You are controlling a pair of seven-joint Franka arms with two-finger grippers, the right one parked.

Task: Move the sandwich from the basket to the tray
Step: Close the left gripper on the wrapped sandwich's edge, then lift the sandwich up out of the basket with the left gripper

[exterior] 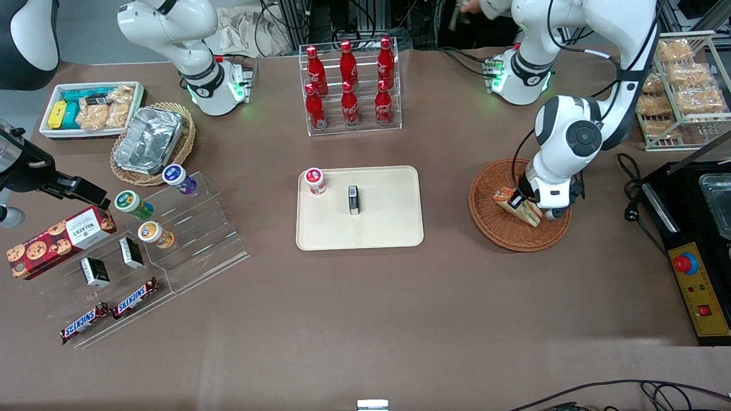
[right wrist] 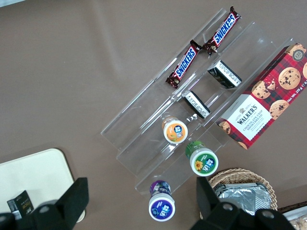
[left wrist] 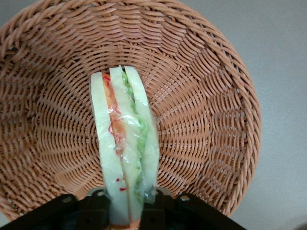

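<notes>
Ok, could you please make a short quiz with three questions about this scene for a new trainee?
1. True or false: the gripper is shut on the sandwich.
2. Which two items already stand on the tray?
A. a red-lidded cup and a small dark box
B. two chocolate bars
C. a bottle and a cup
3. Fill in: the sandwich is still over the ____.

Key: 1 true, its fingers clamp the bread's end, as the left wrist view shows. 2 A. 3 basket.
</notes>
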